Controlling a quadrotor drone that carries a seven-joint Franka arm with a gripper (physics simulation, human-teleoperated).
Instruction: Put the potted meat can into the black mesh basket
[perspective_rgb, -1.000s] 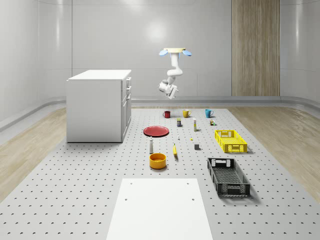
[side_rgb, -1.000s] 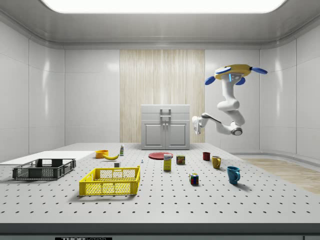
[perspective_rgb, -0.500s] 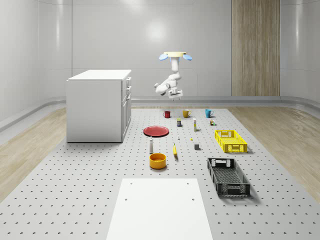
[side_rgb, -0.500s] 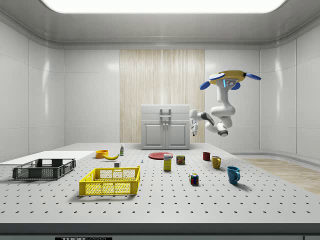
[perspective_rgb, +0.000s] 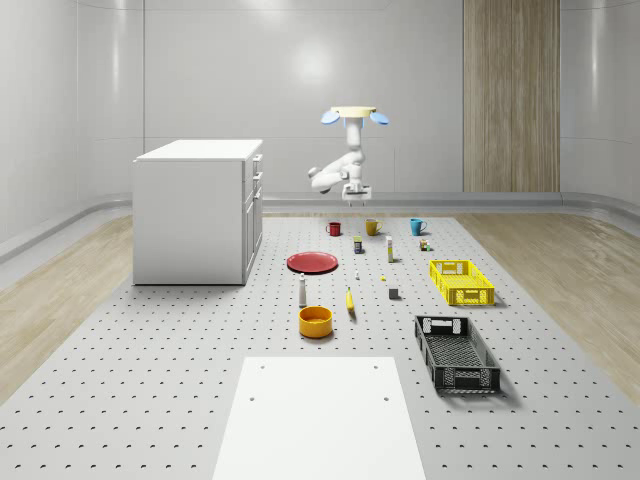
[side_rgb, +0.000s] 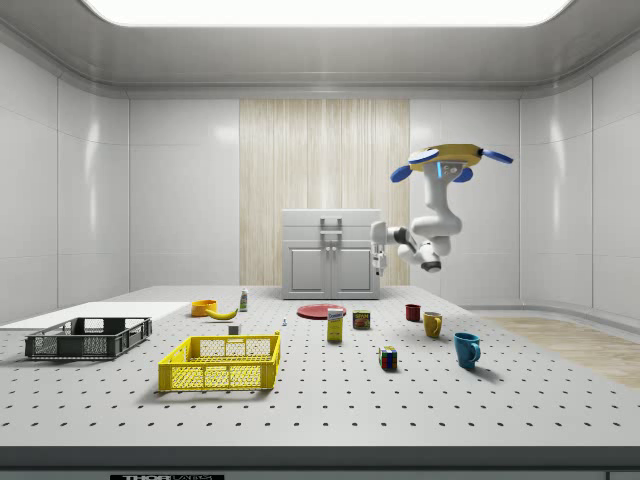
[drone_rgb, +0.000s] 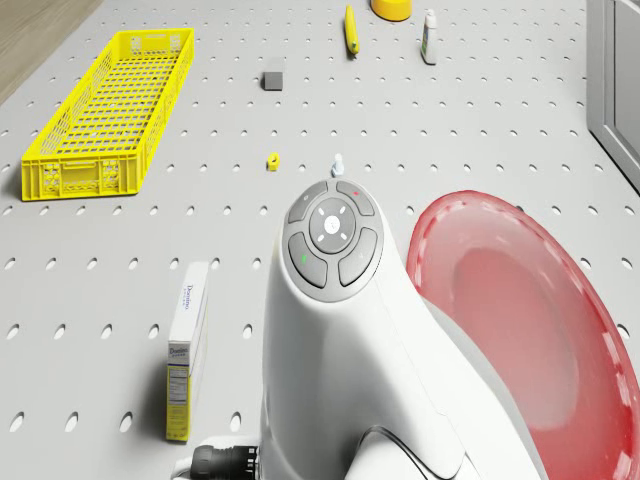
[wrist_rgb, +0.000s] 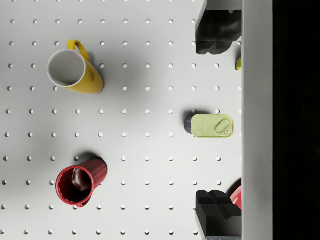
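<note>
**Open gripper above the potted meat can**

Black mesh basket (perspective_rgb: 456, 353) lies nearest. Farther back, the potted meat can (wrist_rgb: 212, 125) rests on the table between spread, empty fingers (wrist_rgb: 216, 31). The gripper (side_rgb: 378, 257) hangs high; the drone (perspective_rgb: 355, 113) hovers over the mugs.

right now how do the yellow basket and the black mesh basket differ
The yellow basket is bright yellow; the black mesh basket is dark. In the whole-scene view the yellow basket lies farther back, nearer the mugs, while the black mesh basket lies nearer the camera, beside the white panel. In the side view the black one sits further left. Both are long, open, perforated crates resting flat and holding nothing.
</note>
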